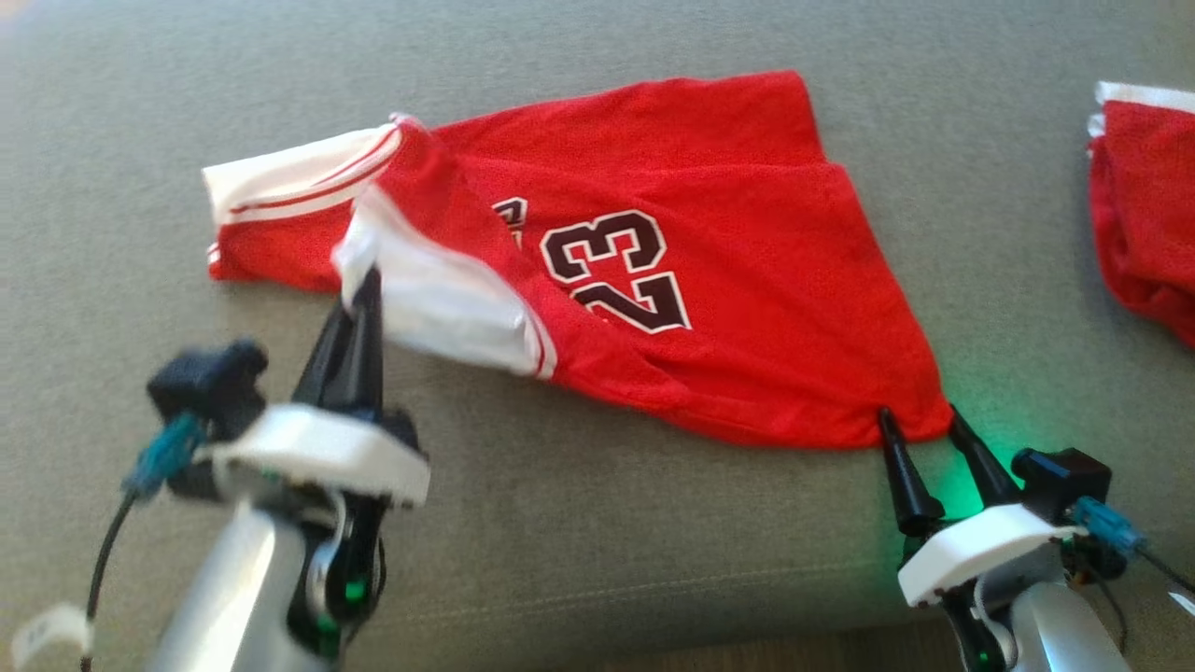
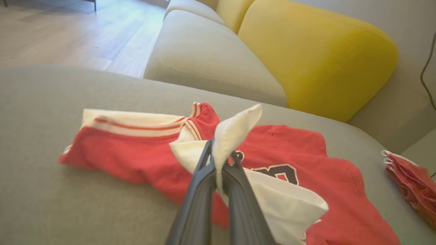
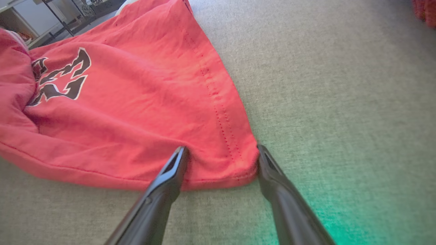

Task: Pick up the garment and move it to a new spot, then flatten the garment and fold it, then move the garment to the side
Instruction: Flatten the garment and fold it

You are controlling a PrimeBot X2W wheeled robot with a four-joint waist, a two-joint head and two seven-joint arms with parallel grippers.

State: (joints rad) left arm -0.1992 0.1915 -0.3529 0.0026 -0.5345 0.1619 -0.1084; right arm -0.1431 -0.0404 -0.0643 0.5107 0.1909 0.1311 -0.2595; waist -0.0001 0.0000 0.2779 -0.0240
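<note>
here's the red jersey [image 1: 709,280], spread on the grey cushion [image 1: 597,560] with the number 23 facing up, bunched at its left end and tapering to a point at the near right. the left gripper [image 1: 362,285] is pressed together on a white flap [image 1: 448,299] at the jersey's near left edge, and that flap is lifted off the cushion. in the left wrist view the fingers [image 2: 201,177] clamp the white cloth between them, with a peak of it poking up past the tips. the right gripper [image 1: 920,420] is spread wide at the near right corner [image 3: 238,163], one tip on each side of the hem, nothing pinched. a second red garment [image 1: 1144,215] lies well apart on the right.
</note>
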